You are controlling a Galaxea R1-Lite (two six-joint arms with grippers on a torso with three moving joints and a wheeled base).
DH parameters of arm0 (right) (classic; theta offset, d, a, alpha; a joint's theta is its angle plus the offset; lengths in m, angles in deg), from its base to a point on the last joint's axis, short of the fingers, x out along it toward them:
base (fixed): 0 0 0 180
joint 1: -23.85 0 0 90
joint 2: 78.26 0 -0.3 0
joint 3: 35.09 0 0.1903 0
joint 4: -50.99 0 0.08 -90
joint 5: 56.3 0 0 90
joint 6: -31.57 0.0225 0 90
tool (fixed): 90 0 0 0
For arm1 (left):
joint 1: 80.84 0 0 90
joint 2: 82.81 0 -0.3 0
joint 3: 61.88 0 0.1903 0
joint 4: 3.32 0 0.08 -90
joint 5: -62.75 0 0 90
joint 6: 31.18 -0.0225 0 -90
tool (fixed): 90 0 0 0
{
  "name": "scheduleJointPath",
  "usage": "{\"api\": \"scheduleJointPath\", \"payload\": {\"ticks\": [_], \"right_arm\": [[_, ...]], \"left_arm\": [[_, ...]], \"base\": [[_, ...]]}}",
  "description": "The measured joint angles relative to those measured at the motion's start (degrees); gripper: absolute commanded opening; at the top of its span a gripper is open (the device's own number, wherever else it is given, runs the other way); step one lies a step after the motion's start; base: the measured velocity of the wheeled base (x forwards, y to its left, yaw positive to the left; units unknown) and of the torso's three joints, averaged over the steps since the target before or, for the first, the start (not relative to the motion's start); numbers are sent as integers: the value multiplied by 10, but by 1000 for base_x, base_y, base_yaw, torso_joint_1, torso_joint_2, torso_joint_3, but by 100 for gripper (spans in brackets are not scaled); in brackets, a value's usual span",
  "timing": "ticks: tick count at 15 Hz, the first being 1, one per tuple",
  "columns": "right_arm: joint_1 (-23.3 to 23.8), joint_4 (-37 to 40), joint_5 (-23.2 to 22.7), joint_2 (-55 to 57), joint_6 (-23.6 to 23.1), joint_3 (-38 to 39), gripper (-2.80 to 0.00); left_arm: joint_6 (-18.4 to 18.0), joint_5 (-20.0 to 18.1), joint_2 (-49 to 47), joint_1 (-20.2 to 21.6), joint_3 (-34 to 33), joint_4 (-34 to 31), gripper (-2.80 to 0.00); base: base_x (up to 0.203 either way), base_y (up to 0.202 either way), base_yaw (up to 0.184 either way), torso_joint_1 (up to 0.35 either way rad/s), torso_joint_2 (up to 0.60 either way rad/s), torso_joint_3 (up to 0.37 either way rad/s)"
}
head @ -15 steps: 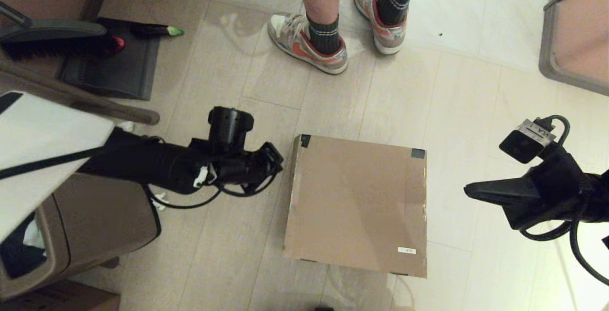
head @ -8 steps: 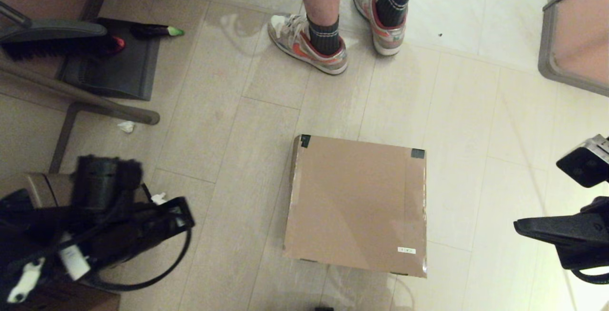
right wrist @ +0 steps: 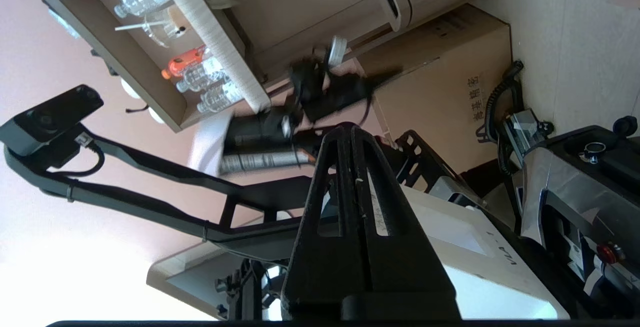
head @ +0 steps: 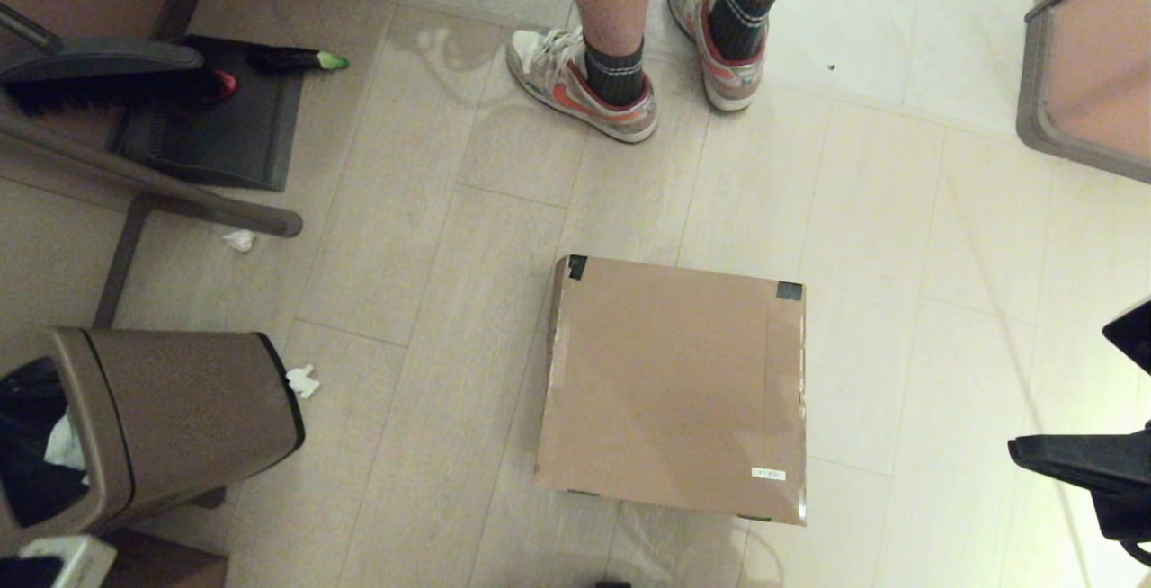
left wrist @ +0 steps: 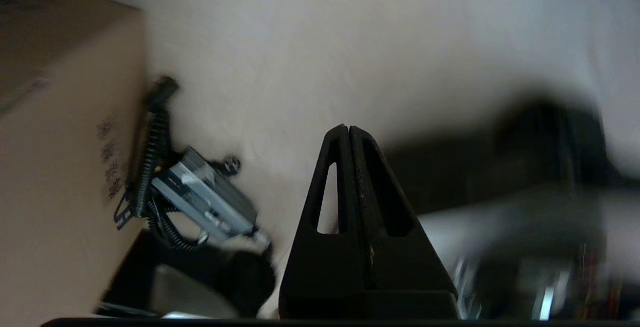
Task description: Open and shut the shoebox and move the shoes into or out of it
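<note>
While the box is shut: I see no shoes out on the floor.
Box: the shoebox [head: 674, 386] sits flat on the floor in front of me, taped corners far, label corner near.
Right tool [head: 1021, 449]: tips pressed together, holding nothing, well to the box's right, nearer arm.
Left tool [left wrist: 344, 132]: tips together, holding nothing, out of my head view.

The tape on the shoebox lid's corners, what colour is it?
Dark, nearly black tape on the plain brown shoebox; the head view shows it best.
</note>
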Motion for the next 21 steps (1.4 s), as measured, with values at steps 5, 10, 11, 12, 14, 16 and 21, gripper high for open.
{"api": "scheduleJointPath", "payload": {"ticks": [5,10,11,12,14,16,21], "right_arm": [[4,0,4,3,-4,11,-280],[12,0,5,0,-12,12,-280],[14,0,5,-4,-12,11,-280],[16,0,5,-9,-11,12,-280],[18,0,4,-18,-9,16,-280],[19,0,4,-24,-8,24,-280],[25,0,4,-28,-9,33,-280]], "left_arm": [[-87,-65,205,21,10,-196,-280],[-134,-97,351,91,-4,-157,-280],[-137,-99,361,89,-6,-152,-280],[-132,-99,369,76,-6,-152,-280],[-122,-97,381,24,-7,-153,-280],[-119,-90,407,6,-7,-154,-280],[-102,-73,518,21,-8,-151,-280]], "base": [[0,0,0,0,0,0],[0,0,0,0,0,0],[0,0,0,0,0,0],[0,0,0,0,0,0],[0,0,0,0,0,0],[0,0,0,0,0,0],[0,0,0,0,0,0]]}}
